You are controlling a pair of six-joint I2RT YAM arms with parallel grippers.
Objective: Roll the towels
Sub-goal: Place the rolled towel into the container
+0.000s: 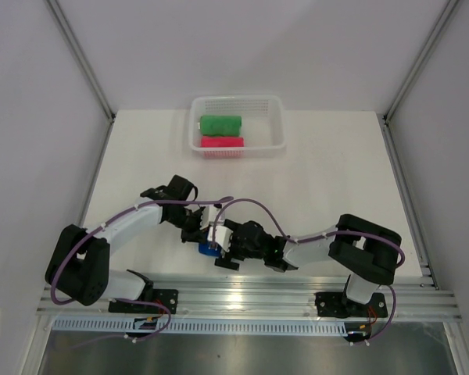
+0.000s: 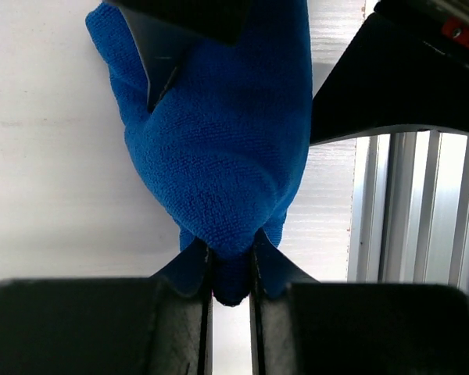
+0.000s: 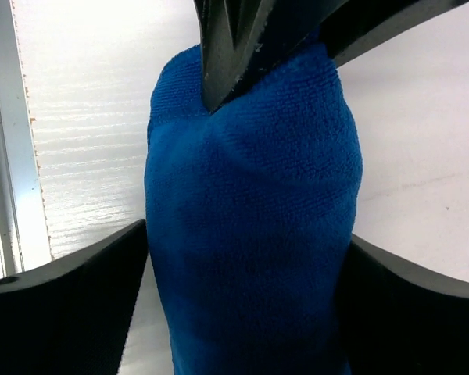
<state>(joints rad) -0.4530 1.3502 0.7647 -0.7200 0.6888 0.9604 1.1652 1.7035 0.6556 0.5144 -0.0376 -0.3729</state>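
last towel under way: the blue towel (image 2: 219, 148), well short of the mesh basket (image 1: 238, 99), is pinched at one end by the left gripper (image 2: 233, 251). the right gripper (image 3: 248, 234) straddles the roll with its jaws spread. next, i judge, it must clamp the roll snugly and keep working it on the table.

A royal blue soft cloth towel (image 3: 250, 234), bunched into a thick roll, is lying on the white worktop (image 3: 86, 117). The right hand (image 3: 246, 266) is straddling it, black fingers (image 3: 62, 312) spread wide against its sides; the left hand (image 3: 266, 47) is pinching its far end
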